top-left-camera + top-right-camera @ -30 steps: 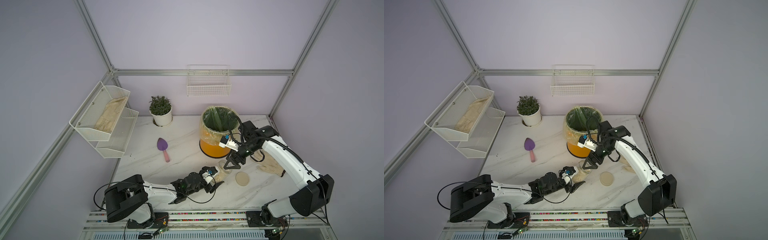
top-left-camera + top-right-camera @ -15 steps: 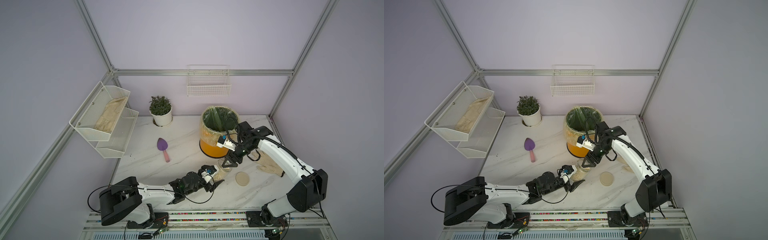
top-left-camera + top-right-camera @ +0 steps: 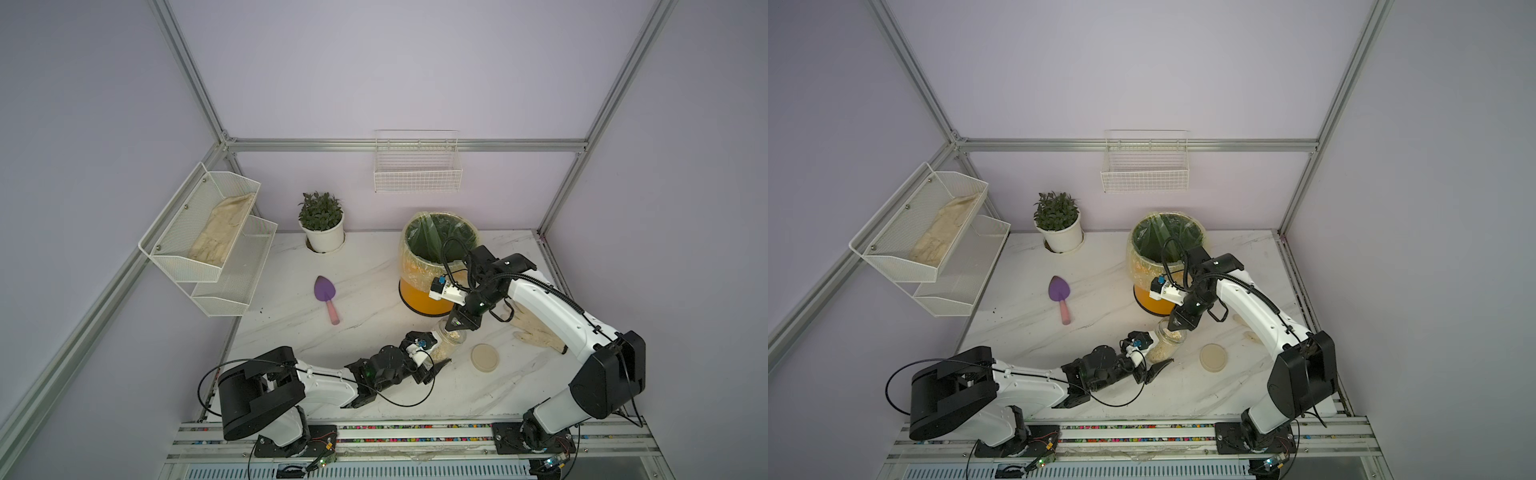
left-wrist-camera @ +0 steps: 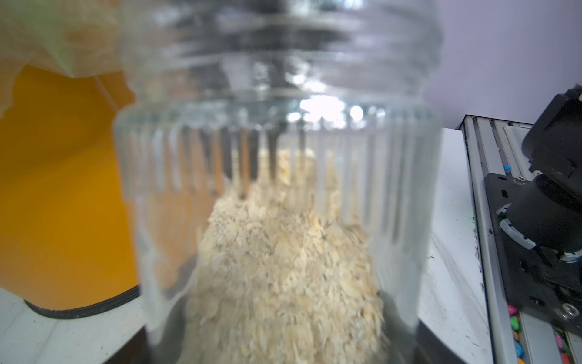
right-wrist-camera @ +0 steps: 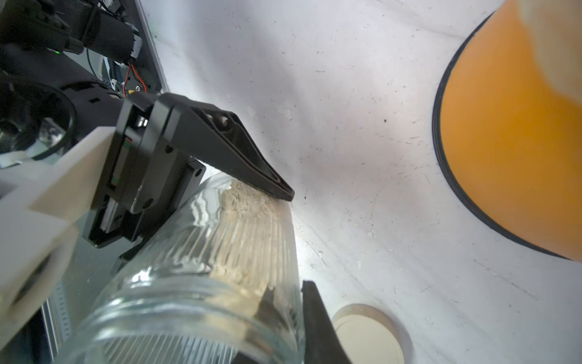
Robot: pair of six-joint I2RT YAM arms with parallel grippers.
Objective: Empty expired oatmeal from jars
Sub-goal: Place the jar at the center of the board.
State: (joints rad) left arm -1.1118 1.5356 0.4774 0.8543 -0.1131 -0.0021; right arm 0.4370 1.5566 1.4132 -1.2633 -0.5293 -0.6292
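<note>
- Starting nearest us, just past the near rail point(image 3: 415, 430), the left gripper point(image 3: 435, 352) lies low over the table point(image 3: 374, 291). Its jaws are spread wide around the ribbed body of the jar point(image 3: 453, 336) and grip it.
- The jar is tilted, mouth raised toward the far right. The oatmeal point(image 4: 283, 268) is heaped in its lower end, so nothing is emptied yet. We cannot tell whether the base touches the marble.
- The right gripper point(image 3: 457, 325) was open and clear of the jar a second ago. It has now come down on the mouth and closed, one finger seemingly inside the neck and one outside, pinching the glass rim.
- We judge this a handover: both arms now hold one jar, so the left should let go before the right lifts.
- The lid point(image 3: 484, 357) lies flat just right of the jar, apart from it. A glove point(image 3: 536, 332) lies further right, partly under the right arm.
- The orange bin point(image 3: 419, 299) stands just beyond the jar, and its lined rim is much higher. The jar must clear that rim, where the right arm's cable loops.
- Open marble lies to the left, around the purple trowel point(image 3: 326, 297). The plant pot point(image 3: 323, 237) at the far wall is well apart.
</note>
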